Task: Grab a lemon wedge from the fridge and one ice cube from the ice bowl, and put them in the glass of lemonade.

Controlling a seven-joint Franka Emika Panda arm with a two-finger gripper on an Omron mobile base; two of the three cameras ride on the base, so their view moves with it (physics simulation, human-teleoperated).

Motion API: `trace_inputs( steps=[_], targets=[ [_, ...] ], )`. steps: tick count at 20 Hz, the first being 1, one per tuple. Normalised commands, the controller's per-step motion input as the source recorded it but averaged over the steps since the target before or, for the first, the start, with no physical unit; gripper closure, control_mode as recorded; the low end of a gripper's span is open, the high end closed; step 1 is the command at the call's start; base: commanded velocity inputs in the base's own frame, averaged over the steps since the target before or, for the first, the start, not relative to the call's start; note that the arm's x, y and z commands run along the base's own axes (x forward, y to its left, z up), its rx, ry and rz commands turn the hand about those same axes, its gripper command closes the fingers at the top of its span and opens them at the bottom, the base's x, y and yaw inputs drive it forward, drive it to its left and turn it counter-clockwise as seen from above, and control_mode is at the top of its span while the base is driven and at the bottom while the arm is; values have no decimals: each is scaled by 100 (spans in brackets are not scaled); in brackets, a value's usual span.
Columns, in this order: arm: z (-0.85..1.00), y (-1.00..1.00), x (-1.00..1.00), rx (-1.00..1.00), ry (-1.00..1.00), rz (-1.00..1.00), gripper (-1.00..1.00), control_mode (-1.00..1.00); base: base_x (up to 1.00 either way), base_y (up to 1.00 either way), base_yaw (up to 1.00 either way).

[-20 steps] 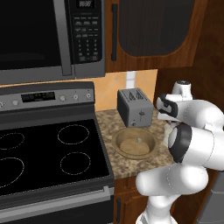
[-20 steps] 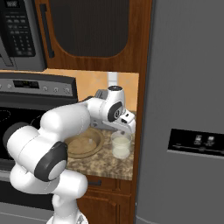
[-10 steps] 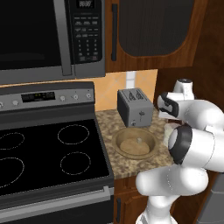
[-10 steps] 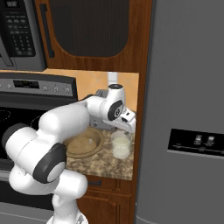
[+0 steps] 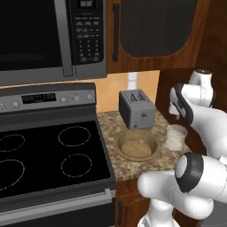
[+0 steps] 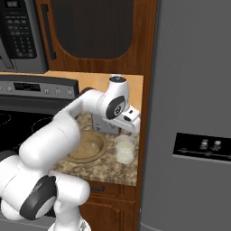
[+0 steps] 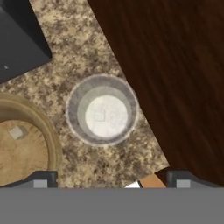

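- The short translucent whitish glass of lemonade [image 7: 103, 115] stands on the speckled granite counter [image 7: 109, 162]; a small pale square floating on its content looks like a dropped ice cube [image 7: 100, 116], though it is too faint to be sure.
- Just beside the glass, away from the fridge, sits the wide tan-brown ice bowl [image 5: 136, 145], with one whitish cube [image 7: 16, 132] left inside.
- Directly above the glass hangs the two-finger gripper [image 7: 109, 179], fingertips spread wide, pinching nothing.
- Behind the bowl stands a grey toaster [image 5: 136, 108].
- On the glass's far side rises the dark-grey fridge [image 6: 194, 113], doors closed.
- Judged progress: the ice step seems finished; whether the lemon wedge is in cannot be told.
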Motion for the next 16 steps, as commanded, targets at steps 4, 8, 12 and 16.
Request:
trace_inputs(
  steps=[4,8,12,16],
  targets=[
    [7,3,-47,5,0,1,-100,-100,0,0,0],
    [4,16,-42,1,-1,0,-100,-100,0,0,0],
    [2,24,-44,0,-1,3,-100,-100,0,0,0],
    [1,23,-64,0,-2,5,-100,-100,0,0,0]
  ],
)
